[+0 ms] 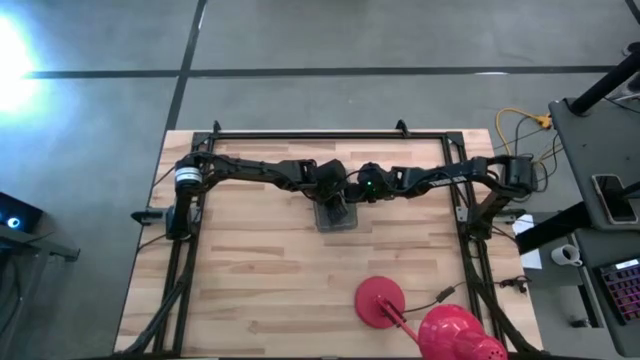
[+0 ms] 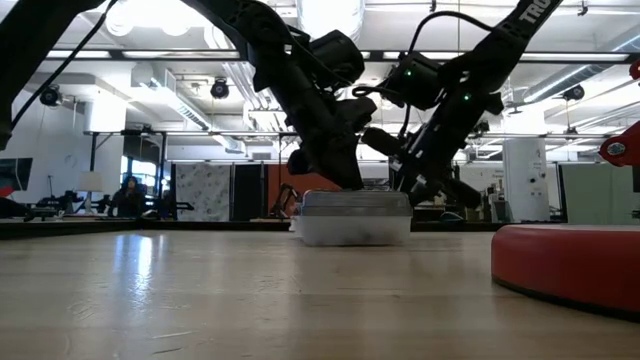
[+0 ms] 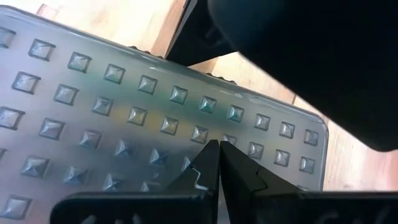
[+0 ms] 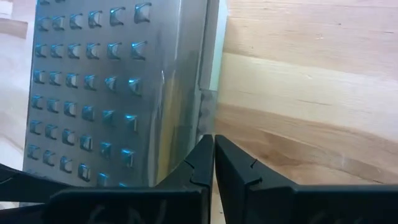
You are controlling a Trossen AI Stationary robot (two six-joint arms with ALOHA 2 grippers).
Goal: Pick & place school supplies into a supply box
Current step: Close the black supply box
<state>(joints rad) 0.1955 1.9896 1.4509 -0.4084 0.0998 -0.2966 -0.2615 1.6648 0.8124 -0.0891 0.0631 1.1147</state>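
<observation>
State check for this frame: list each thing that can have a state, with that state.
supply box: lid on, flat on the table, colours showing faintly through the lid.
left gripper: shut, tips over the lid, holding nothing.
right gripper: shut, at the box's edge, holding nothing.
red lamp: lying at the table's near edge.

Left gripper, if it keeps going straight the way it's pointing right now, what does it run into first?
Most likely the grid-textured lid of the supply box. The left gripper, fingers shut, points down at it from just above, tips near the lid's edge; whether they already touch it cannot be told.
</observation>
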